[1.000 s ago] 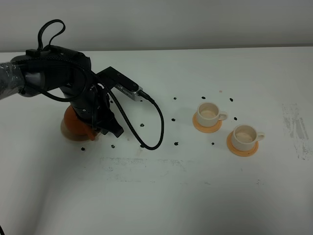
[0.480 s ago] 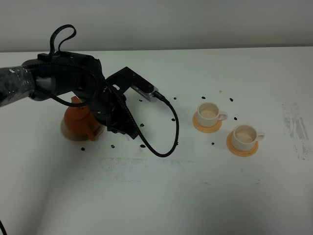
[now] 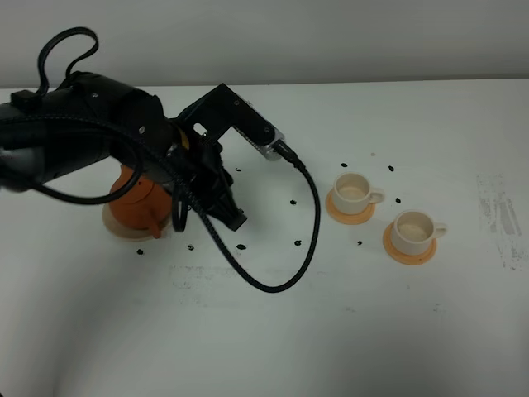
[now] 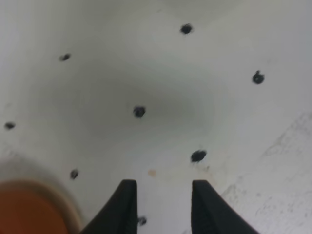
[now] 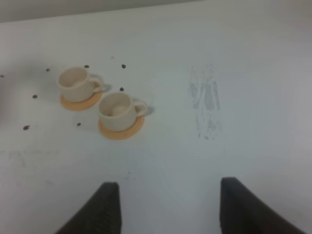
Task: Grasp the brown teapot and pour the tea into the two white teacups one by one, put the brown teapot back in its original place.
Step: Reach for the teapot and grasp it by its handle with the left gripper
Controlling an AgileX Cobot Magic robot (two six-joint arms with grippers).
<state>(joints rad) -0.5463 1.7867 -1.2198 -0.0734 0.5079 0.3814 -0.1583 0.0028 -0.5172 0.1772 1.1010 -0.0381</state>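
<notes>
Teapot (image 3: 136, 205) sits on its pale saucer (image 3: 114, 225) near the desk's (image 3: 331, 331) left edge, and I see my left gripper (image 3: 234, 220) just beside it on the side facing the two white teacups (image 3: 354, 188), clear of it, jaws spread over bare desk with nothing between them.

Soft, even light from above washes the white table (image 3: 347, 331); shadows are pale and diffuse beneath the left arm (image 3: 91, 153), whose far end smears, perhaps from motion; the left wrist view is out of focus, the brown teapot (image 4: 24, 209) a blurred orange patch; the right wrist view looks mildly hazy.
</notes>
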